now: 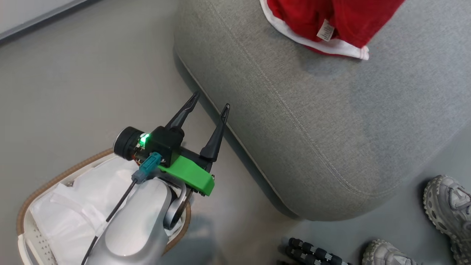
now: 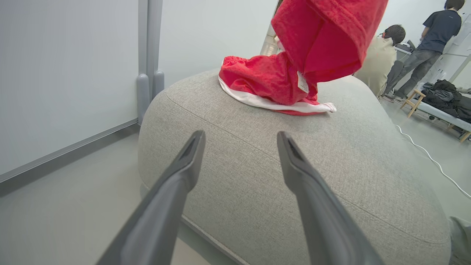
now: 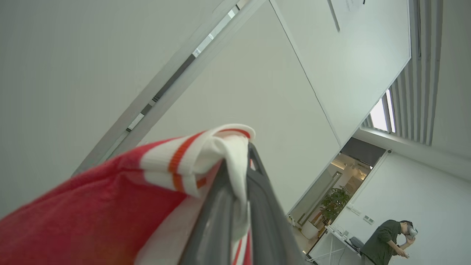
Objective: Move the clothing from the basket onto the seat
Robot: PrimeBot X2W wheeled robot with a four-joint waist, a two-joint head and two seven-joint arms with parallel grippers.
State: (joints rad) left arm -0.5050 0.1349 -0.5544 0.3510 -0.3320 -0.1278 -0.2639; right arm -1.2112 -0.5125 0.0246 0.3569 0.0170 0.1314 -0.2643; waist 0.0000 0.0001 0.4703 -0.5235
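Note:
The red shorts (image 1: 290,18) with white trim lie on the grey seat (image 1: 331,129), also seen as shorts (image 2: 265,79) on the seat (image 2: 257,176) in the left wrist view. The red jersey (image 2: 327,33) hangs from above, its lower end down by the shorts. My right gripper (image 3: 241,165) is shut on the jersey's white, red-striped sleeve (image 3: 191,154), pointing up at the wall. My left gripper (image 1: 210,100) is open and empty, above the floor between the basket (image 1: 55,180) and the seat's edge; its fingers (image 2: 184,165) point at the seat.
The basket's white liner (image 1: 73,206) lies bunched inside it, under my left forearm. A person's grey shoes (image 1: 447,206) stand by the seat's near right corner, beside a black ribbed object (image 1: 312,252). Other people (image 2: 434,44) and a low bench are farther off.

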